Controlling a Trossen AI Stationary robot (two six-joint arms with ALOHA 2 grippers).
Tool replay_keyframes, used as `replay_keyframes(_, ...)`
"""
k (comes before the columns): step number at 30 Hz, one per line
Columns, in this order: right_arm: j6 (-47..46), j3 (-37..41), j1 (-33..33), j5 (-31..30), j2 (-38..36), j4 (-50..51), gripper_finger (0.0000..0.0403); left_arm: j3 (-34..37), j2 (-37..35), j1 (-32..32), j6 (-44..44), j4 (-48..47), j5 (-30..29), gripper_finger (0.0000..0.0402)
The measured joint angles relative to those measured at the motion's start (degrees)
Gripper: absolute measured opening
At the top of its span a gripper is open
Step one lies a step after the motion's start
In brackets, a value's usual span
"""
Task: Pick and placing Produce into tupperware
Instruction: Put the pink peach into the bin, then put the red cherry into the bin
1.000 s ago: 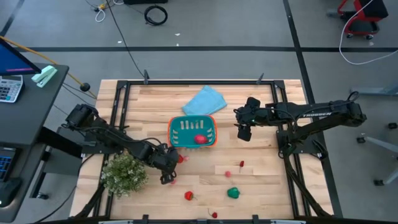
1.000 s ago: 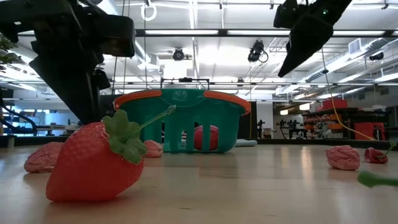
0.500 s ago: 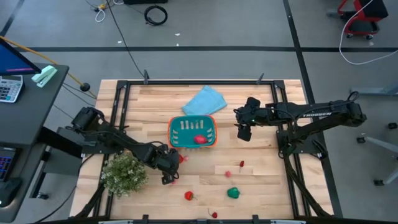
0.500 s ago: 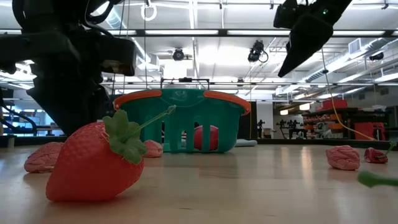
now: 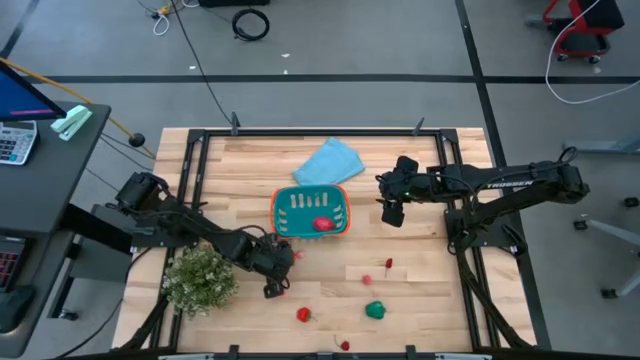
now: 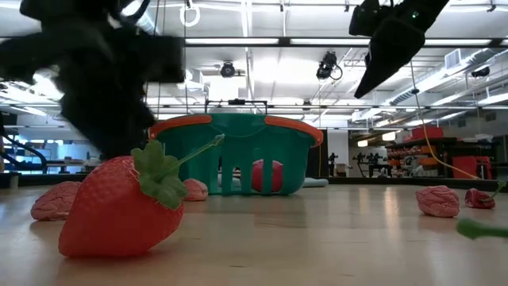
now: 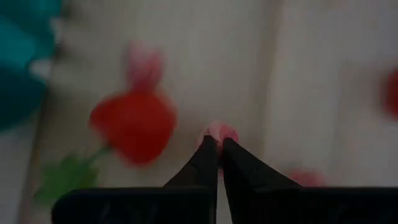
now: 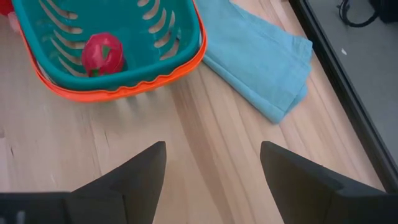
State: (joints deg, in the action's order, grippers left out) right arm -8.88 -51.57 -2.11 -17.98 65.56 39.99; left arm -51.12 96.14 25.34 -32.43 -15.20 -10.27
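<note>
While the dark left gripper (image 5: pixel 277 283) sits low over the wooden desk (image 5: pixel 420 290), these lines hold:

Left jaws: pressed together, tips touching a small pale-pink toy piece (image 7: pixel 217 133); whether they pinch it or merely rest on it, I cannot tell.
Right gripper (image 8: pixel 211 163): jaws wide apart, empty, raised beside the teal-green slotted plastic basket with an orange-red rim (image 5: pixel 310 213).
Produce: one round red toy fruit (image 8: pixel 102 52) lies inside the basket; a red strawberry-shaped toy with a green stalk (image 7: pixel 133 124) lies just beside the left jaws; a green toy piece (image 5: pixel 375 310) and other red bits lie scattered nearer the front of the desk.
Risk: closed tips look likely to push the pink piece away instead of taking it; the strawberry close by could be knocked; the bushy pale-green potted plant (image 5: pixel 200 280) stands near the left arm and could be brushed.
Hard to make out: the left wrist view is smeared, so contact is uncertain; in the low view the left arm is a dark blur behind a large strawberry; the folded light-blue cloth (image 5: pixel 328 162) lies behind the basket.
</note>
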Motion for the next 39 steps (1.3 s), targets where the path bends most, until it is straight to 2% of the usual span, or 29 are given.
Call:
replay_keyframes(4, 0.00, -0.01, 0.00, 0.00, 0.00, -0.85, 0.0270, -5.64, -2.54, 0.02, 9.07, 0.12, -3.09, 0.0009)
replay_keyframes(11, -0.15, -0.02, -0.01, 0.00, 0.00, -1.48, 0.0270, -19.35, -4.01, -2.20, 22.84, -15.01, -20.41, 0.0015)
replay_keyframes(13, -0.22, -0.02, 0.00, 0.00, 0.00, -1.51, 0.0270, -21.22, -3.94, -4.42, 24.37, -18.26, -21.94, 0.0010)
replay_keyframes(14, -0.38, -0.02, -0.02, 0.00, 0.00, -1.51, 0.0270, -21.43, -3.94, -5.95, 23.45, -18.73, -21.92, 0.0008)
replay_keyframes(18, -1.27, -0.02, -0.01, 0.02, 0.00, -1.51, 0.0270, -21.45, -3.43, -13.51, 10.87, -24.80, -21.39, 0.0011)
replay_keyframes(21, -1.49, -0.02, -0.01, 0.02, 0.00, -1.64, 0.0270, -21.39, -1.99, -19.37, 10.44, -29.88, -18.36, 0.0032)
replay_keyframes(26, -1.49, -0.02, -0.02, 0.01, 0.00, -2.52, 0.0270, -21.46, 0.54, -26.58, 18.14, -25.95, -2.49, 0.0074)
replay_keyframes(30, -1.51, -0.02, -0.02, 0.00, 0.00, -2.49, 0.0270, -21.46, 3.00, -28.22, 22.54, -21.56, -0.61, 0.0119)
replay_keyframes(36, -1.66, 0.51, 0.04, 0.20, -0.02, -2.60, 0.0270, -21.44, 4.20, -27.88, 22.94, -21.57, -0.49, 0.0181)
replay_keyframes(39, -1.92, 1.96, 0.07, 4.80, 0.00, -2.35, 0.0270, -21.43, 3.82, -27.38, 22.63, -21.48, -0.49, 0.0194)
